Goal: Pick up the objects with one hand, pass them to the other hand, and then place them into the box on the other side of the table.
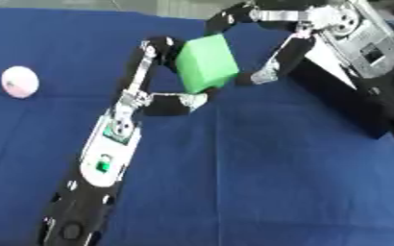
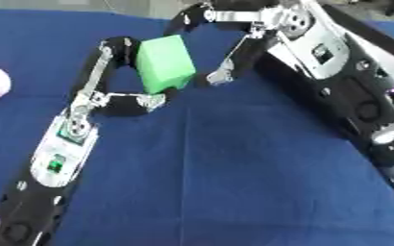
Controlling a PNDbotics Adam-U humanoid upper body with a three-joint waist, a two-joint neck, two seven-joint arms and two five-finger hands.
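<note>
A green block (image 1: 205, 63) hangs above the blue table (image 1: 276, 168), tilted. My left hand (image 1: 163, 103) reaches up from the lower left. It is shut on the block, with fingers (image 1: 153, 50) against the left face and the thumb under the bottom corner. My right hand (image 2: 259, 33) comes in from the upper right and arches over the block. One of its fingers lies by the top corner, and a lower fingertip (image 1: 264, 76) stands a little off the right face. A black box with a white inside is in view under my right arm.
A pale pink ball (image 1: 19, 81) lies on the table at the far left. My right arm's black and silver forearm (image 2: 351, 91) fills the right side. Blue cloth covers the table's middle and front.
</note>
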